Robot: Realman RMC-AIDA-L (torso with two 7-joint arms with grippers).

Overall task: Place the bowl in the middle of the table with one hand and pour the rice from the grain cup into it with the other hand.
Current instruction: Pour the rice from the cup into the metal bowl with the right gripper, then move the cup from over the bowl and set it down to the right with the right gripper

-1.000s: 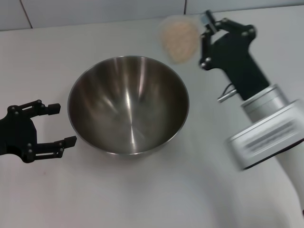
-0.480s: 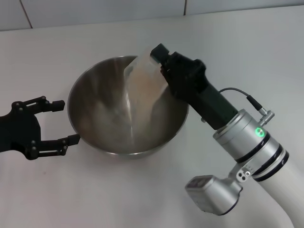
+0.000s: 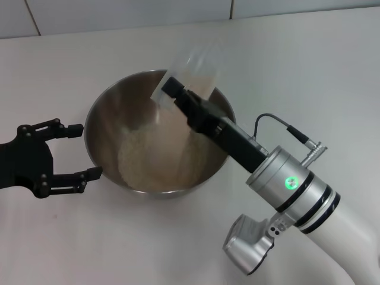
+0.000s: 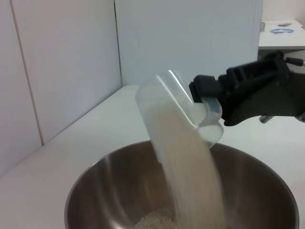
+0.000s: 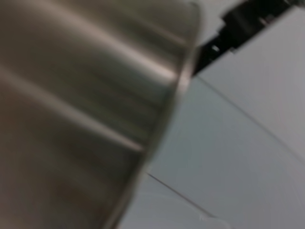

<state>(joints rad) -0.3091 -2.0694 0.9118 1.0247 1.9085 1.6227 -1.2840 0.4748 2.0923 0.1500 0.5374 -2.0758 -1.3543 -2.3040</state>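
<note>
The bowl (image 3: 160, 133) stands on the white table (image 3: 297, 65), roughly central in the head view. The right gripper (image 3: 178, 95) reaches in over the bowl's far right rim and is clamped on the grain cup (image 3: 193, 71). The cup is tipped steeply, mouth angled down toward the bowl's inside and base raised above the far rim. In the left wrist view the cup (image 4: 178, 112) sits directly above the bowl (image 4: 119, 191), held at its rim side by the black right gripper (image 4: 209, 98).

Rice (image 4: 188, 167) falls from the cup's mouth in a pale stream into the bowl. A loose heap of rice (image 3: 148, 157) already covers the bottom of the bowl and part of its near-left wall.

The left gripper (image 3: 74, 151) is low over the table at the bowl's left side, fingers spread wide and pointing at the bowl wall. One fingertip (image 3: 92, 173) lies just beside the rim; contact cannot be determined. It holds nothing.

The right wrist view shows only the bowl's outer wall (image 5: 86, 105) close up, with a dark part of the left gripper (image 5: 248, 24) beyond the rim.
</note>
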